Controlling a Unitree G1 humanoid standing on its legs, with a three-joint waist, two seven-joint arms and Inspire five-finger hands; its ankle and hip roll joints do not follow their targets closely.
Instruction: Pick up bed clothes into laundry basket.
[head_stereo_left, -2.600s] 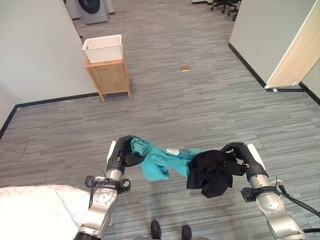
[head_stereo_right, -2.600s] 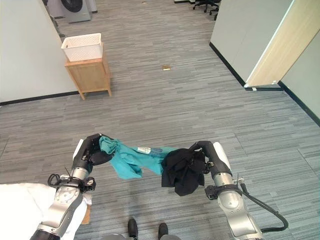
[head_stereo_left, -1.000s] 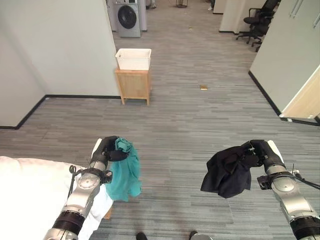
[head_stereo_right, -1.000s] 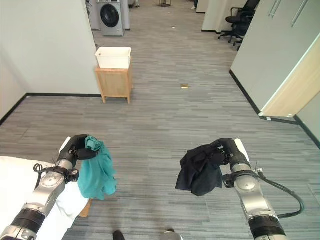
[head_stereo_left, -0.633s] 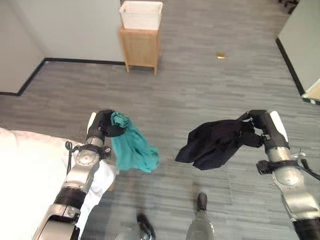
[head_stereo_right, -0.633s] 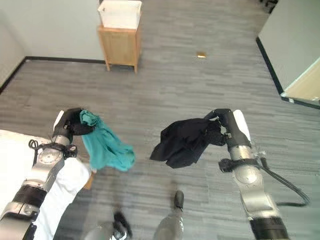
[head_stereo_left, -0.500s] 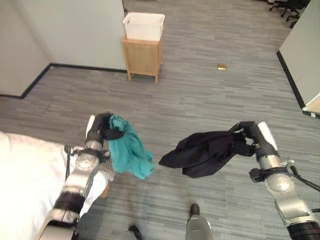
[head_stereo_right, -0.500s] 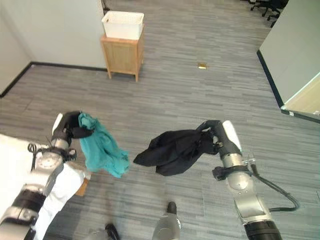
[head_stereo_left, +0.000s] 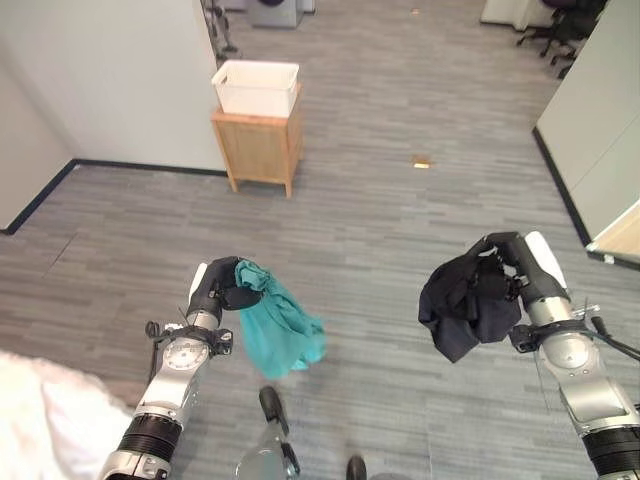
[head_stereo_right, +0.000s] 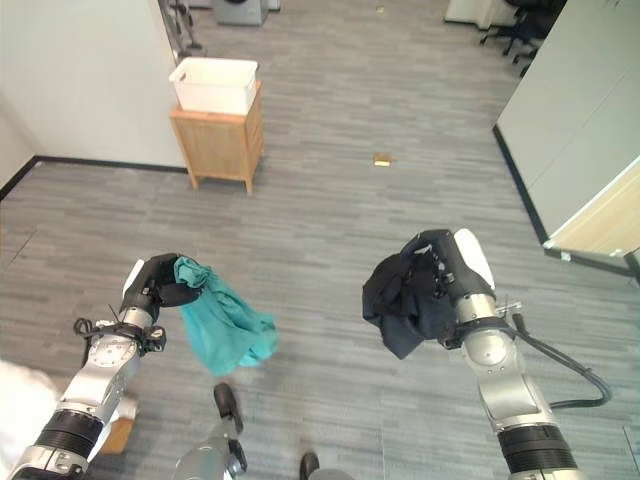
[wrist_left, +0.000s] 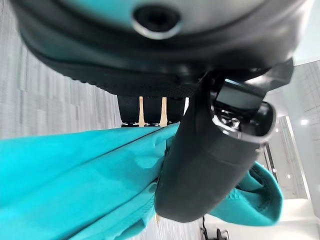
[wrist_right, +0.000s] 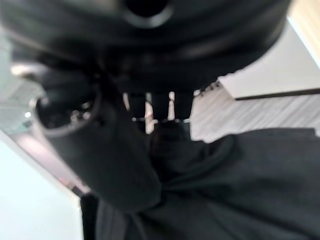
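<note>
A teal garment (head_stereo_left: 280, 330) hangs from my left hand (head_stereo_left: 214, 291), whose fingers and thumb are curled round its top; the left wrist view shows the teal cloth (wrist_left: 75, 170) pinched under the thumb (wrist_left: 205, 155). My right hand (head_stereo_left: 512, 268) is shut on a black garment (head_stereo_left: 462, 305) that hangs bunched beside it; the black cloth (wrist_right: 225, 190) also shows past the fingers in the right wrist view. A white laundry basket (head_stereo_left: 256, 88) stands on a small wooden cabinet (head_stereo_left: 258, 147) far ahead, by the wall at the upper left.
Grey plank floor lies between me and the cabinet. A white wall (head_stereo_left: 110, 80) runs along the left, and another wall corner (head_stereo_left: 600, 130) stands at the right. A white bed corner (head_stereo_left: 40, 430) shows at the lower left. A small brown scrap (head_stereo_left: 422, 162) lies on the floor.
The camera has shifted, and the cabinet with the basket now lies further left. The black garment has swung back from stretched sideways to a bunch under my right hand. Both hands keep their hold.
</note>
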